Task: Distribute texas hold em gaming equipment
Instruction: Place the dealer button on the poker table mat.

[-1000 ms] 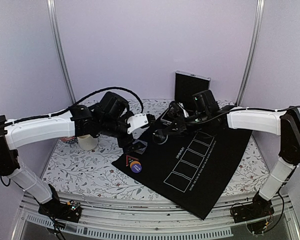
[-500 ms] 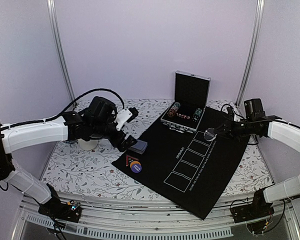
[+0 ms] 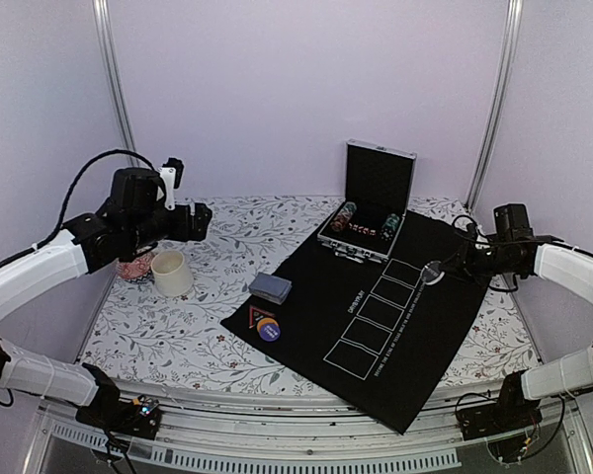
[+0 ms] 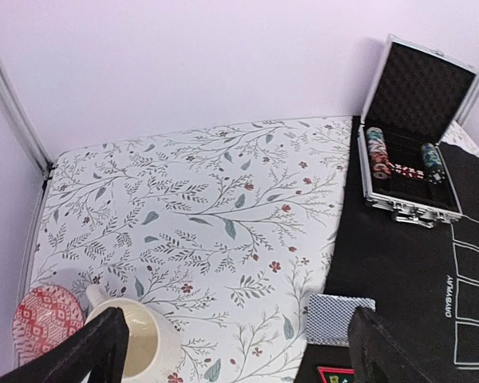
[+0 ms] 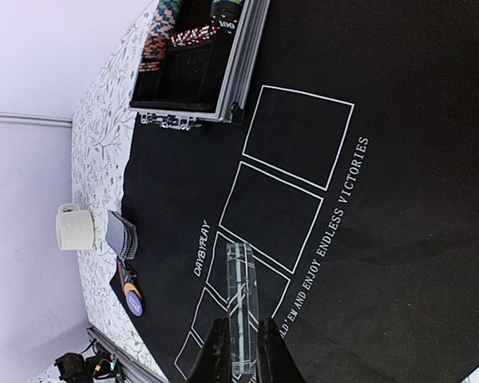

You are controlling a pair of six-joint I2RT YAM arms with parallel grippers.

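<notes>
The left end effector [image 4: 235, 339] drew back off the card deck [image 3: 270, 287]; the right end effector [image 5: 241, 327] carried a clear disc [image 5: 241, 291] rightward.

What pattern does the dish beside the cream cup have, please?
The dish is red with a white lattice pattern, clearest in the left wrist view.

Plain lilac walls [image 3: 277, 89], slim metal poles [image 3: 122, 99] in back corners, white floral-print table [image 3: 178, 326], soft even light
</notes>
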